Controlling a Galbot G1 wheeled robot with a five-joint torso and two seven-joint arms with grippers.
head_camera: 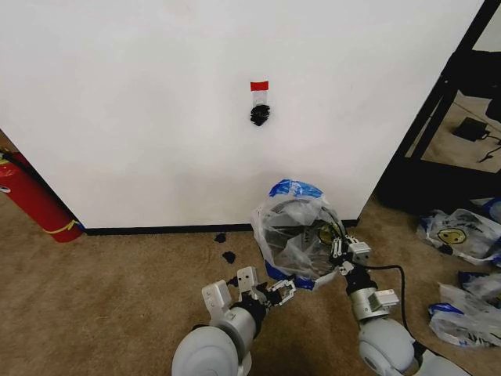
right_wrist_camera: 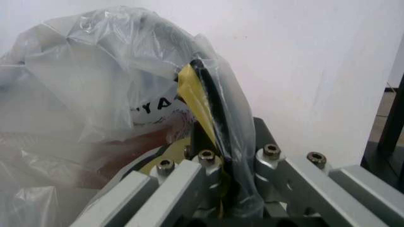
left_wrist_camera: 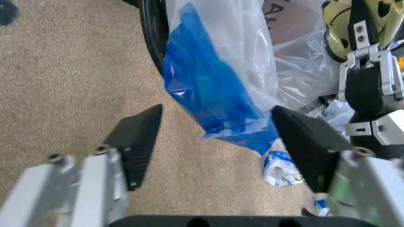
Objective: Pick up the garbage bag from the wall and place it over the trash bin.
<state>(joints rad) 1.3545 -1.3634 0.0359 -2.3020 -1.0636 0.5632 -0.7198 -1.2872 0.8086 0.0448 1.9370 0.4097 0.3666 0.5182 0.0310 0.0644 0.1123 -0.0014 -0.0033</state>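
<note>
The garbage bag [head_camera: 291, 223], translucent white with blue print, is draped over the trash bin, whose black rim [right_wrist_camera: 208, 94] shows through the plastic. The bin stands on the carpet against the wall [head_camera: 156, 117], below the red tape strip [head_camera: 259, 84] and black hook [head_camera: 260, 114]. My right gripper [head_camera: 342, 247] is at the bin's right side, shut on the bag and the rim [right_wrist_camera: 224, 165]. My left gripper [head_camera: 280, 291] is at the bin's near-left side, open, with the bag's blue lower edge [left_wrist_camera: 211, 94] hanging between its fingers [left_wrist_camera: 136, 137].
A red fire extinguisher [head_camera: 35, 200] leans by the wall at the left. Several lumpy smiley bags [head_camera: 462, 235] lie on the carpet at the right, near a black stand [head_camera: 434, 125]. Small black scraps [head_camera: 228, 255] lie beside the bin.
</note>
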